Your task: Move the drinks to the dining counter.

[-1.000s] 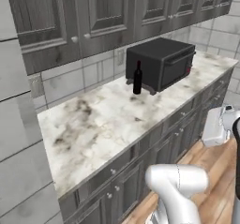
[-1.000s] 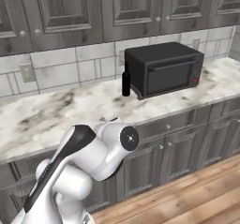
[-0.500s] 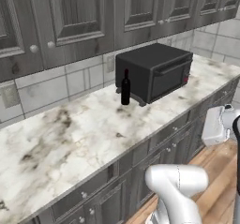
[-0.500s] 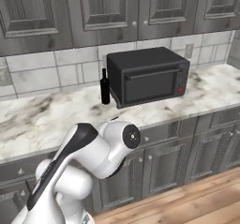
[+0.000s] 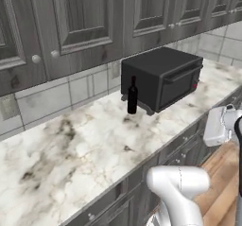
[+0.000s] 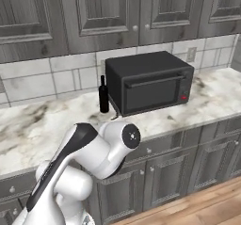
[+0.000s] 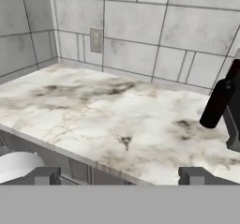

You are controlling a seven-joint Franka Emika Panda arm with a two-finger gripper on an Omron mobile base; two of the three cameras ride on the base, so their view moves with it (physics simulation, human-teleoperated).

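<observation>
A tall slim black wine bottle (image 5: 133,95) stands upright on the marble counter (image 5: 85,144) beneath the grey cabinets, just left of a black countertop oven (image 5: 163,76). From the right base view the bottle (image 6: 104,95) is at the oven's (image 6: 148,80) left front corner. In the hand view the bottle (image 7: 216,103) leans in at the right edge, well beyond my gripper (image 7: 121,176). Its jaws are open and hold nothing, short of the counter's front edge. The dining counter is out of view.
Grey wall cabinets (image 6: 103,12) hang low over the tiled backsplash (image 7: 131,31), which has an outlet (image 7: 96,40). Drawers and doors (image 6: 197,163) run below the counter over a wooden floor. My white arm (image 6: 94,148) rises in front of the counter edge.
The whole picture has shifted: the base has driven closer to the counter, so the bottle and oven look larger. Nothing on the counter has moved. The gripper has stayed open.
</observation>
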